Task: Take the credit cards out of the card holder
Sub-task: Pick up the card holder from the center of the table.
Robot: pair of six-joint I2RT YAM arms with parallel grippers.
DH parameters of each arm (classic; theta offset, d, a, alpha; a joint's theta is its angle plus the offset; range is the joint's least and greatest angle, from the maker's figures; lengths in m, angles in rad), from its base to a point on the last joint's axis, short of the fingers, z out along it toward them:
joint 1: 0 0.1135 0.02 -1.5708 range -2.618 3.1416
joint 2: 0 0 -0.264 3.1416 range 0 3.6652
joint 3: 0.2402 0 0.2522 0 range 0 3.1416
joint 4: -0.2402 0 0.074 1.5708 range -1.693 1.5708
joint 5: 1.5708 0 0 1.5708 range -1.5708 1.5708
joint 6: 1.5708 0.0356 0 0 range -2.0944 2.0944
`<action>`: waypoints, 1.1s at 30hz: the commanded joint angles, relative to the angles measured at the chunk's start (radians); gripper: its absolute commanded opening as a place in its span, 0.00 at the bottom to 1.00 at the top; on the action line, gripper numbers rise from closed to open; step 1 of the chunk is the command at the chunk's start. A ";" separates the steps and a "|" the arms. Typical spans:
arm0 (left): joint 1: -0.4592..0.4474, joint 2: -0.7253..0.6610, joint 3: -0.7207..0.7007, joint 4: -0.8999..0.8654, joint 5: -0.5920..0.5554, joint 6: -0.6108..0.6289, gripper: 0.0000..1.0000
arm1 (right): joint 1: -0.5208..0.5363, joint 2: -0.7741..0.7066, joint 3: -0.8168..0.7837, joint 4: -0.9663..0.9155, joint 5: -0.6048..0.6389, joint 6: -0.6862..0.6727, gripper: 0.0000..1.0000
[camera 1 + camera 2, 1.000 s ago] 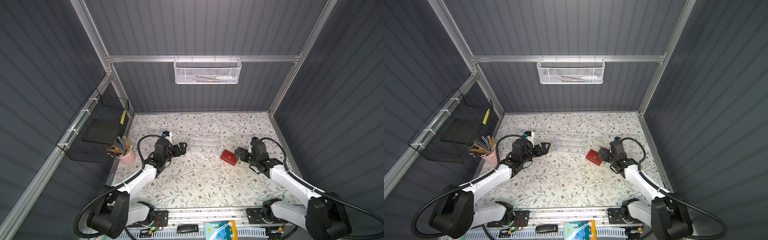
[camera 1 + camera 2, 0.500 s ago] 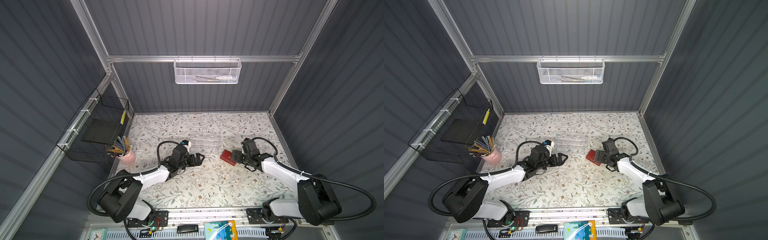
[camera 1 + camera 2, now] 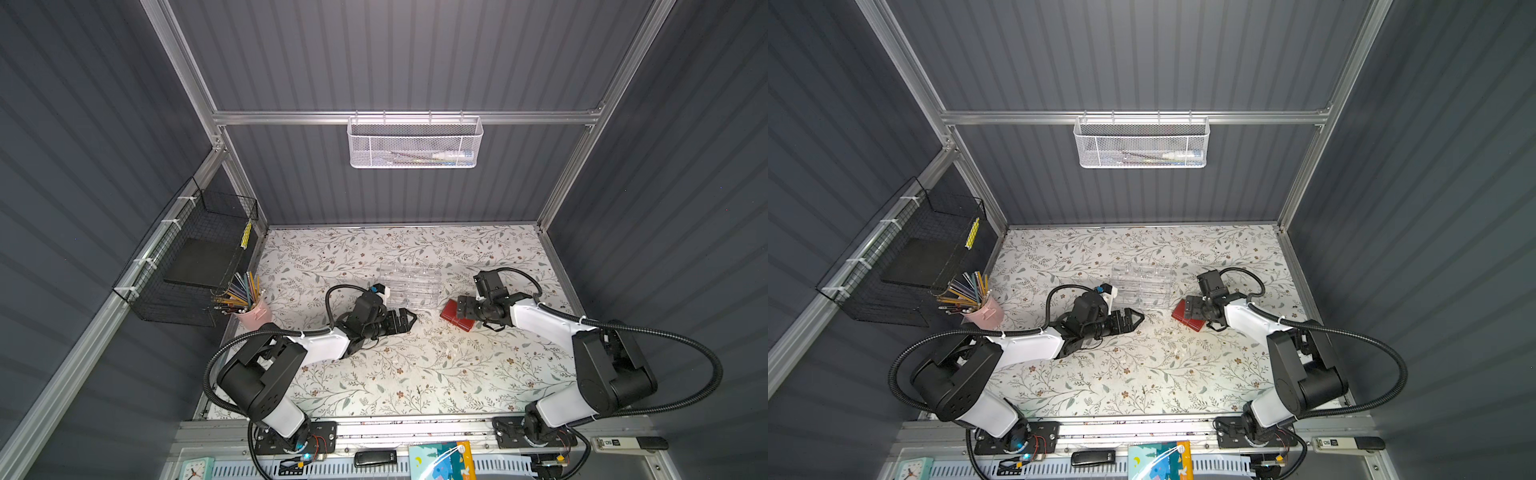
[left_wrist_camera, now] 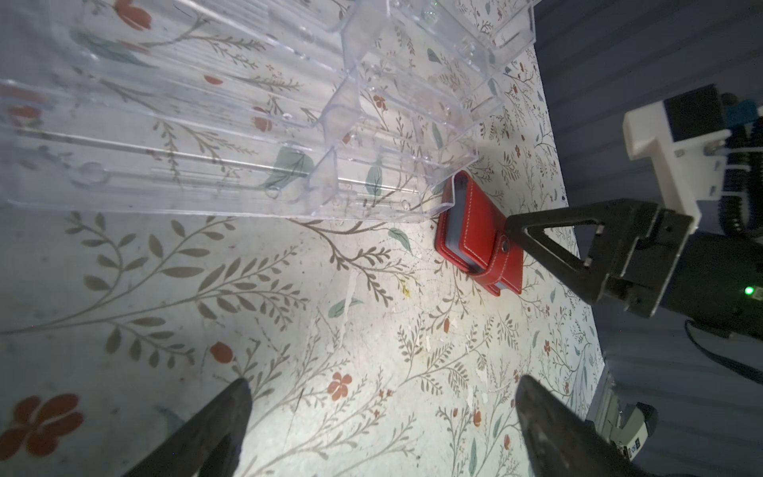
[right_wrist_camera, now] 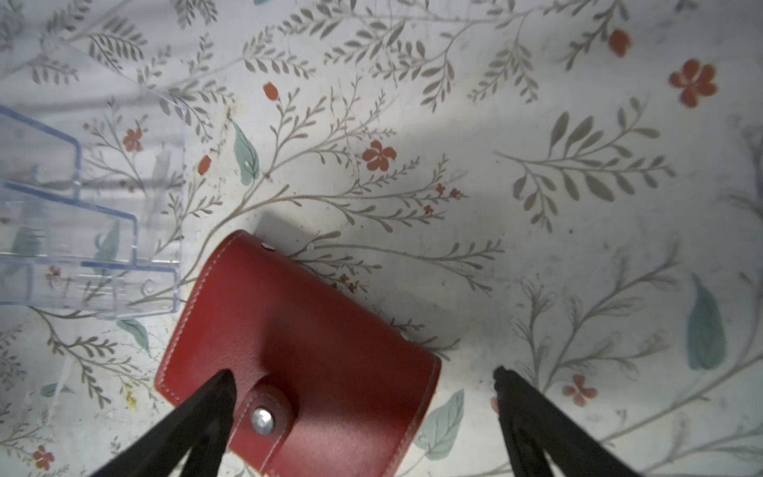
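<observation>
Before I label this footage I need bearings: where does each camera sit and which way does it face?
Both top views: high above the front edge, facing down onto the table; left arm and right arm show whole.
Left wrist: low on the left arm, facing across the table to the card holder; open left gripper shows.
Right wrist: above the card holder, facing down; open right gripper shows.
Shared: all show the card holder beside the clear organizer.

Grey ribbed walls [image 3: 415,54], aluminium frame [image 3: 291,117], floral-print tabletop [image 3: 415,374]; white mesh basket [image 3: 414,143] on back wall, black wire basket [image 3: 187,266] left.
</observation>
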 commanded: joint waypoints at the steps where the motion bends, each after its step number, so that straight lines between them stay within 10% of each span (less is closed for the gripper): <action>1: -0.006 0.012 0.030 0.013 0.019 -0.010 1.00 | -0.004 0.026 0.021 -0.014 -0.041 -0.010 0.96; 33: -0.006 0.080 0.075 -0.005 0.021 0.012 1.00 | 0.152 0.050 -0.075 0.167 -0.179 0.169 0.64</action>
